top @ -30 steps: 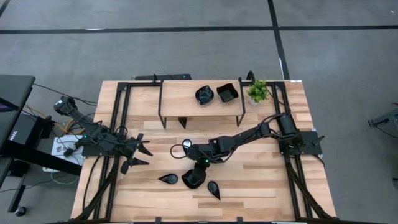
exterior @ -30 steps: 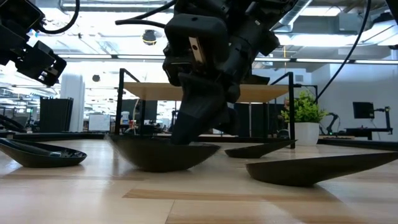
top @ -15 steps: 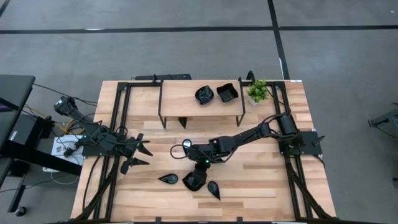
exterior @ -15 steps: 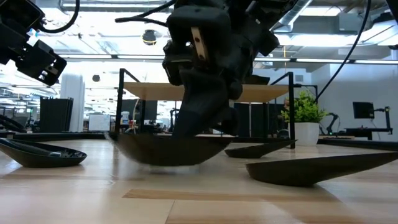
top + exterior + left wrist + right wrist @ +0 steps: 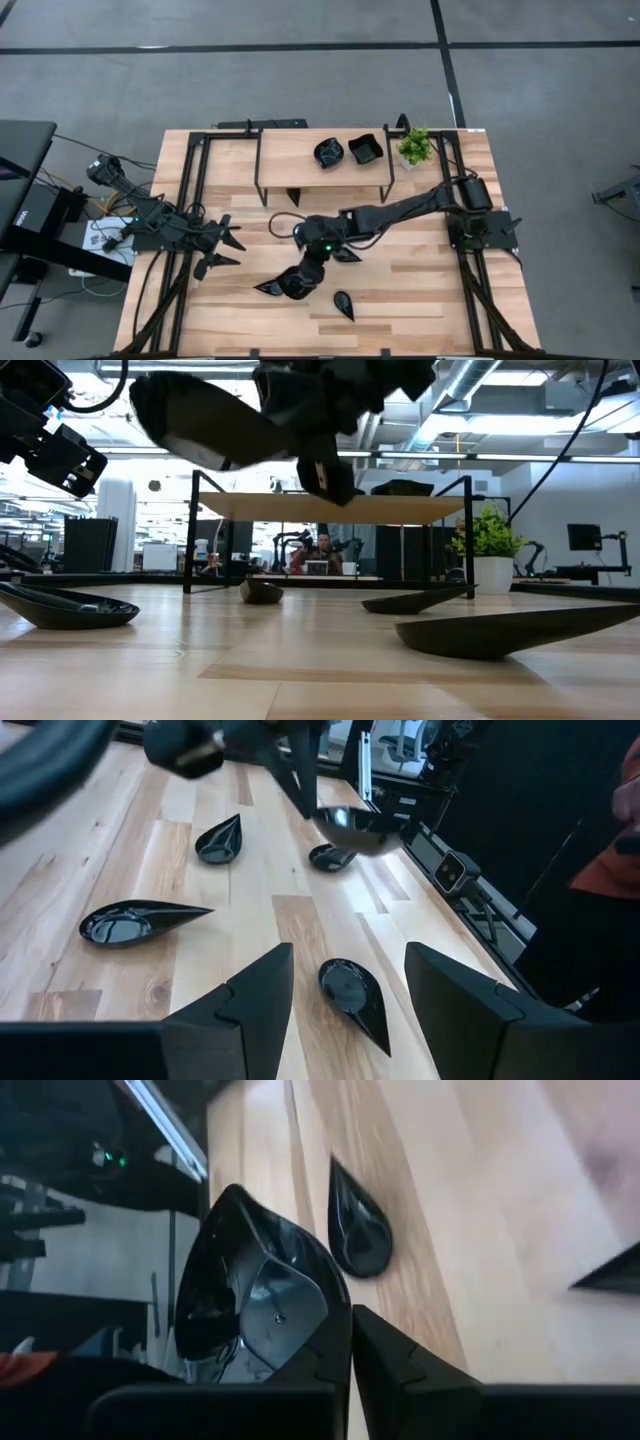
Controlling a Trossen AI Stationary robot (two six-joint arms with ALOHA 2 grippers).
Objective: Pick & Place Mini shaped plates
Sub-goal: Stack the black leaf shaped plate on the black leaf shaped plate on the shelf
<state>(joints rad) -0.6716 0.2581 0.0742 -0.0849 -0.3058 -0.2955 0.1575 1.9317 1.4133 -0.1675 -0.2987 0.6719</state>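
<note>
Waiting at the table's left edge, my left gripper (image 5: 222, 248) hangs with fingers spread, holding nothing. Toward the middle, my right gripper (image 5: 300, 277) is pinched on the rim of a black dish (image 5: 195, 422) — lifted clear above the table (image 5: 420, 290). Two more dishes (image 5: 345, 151) sit on the shelf (image 5: 290, 158), beside a potted plant (image 5: 415, 146).

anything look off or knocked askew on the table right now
Nothing is spilled or broken. The one odd thing is the plate in the right gripper: pinched by its rim, it hangs clear of the table at a steep tilt. The other plates lie flat.
</note>
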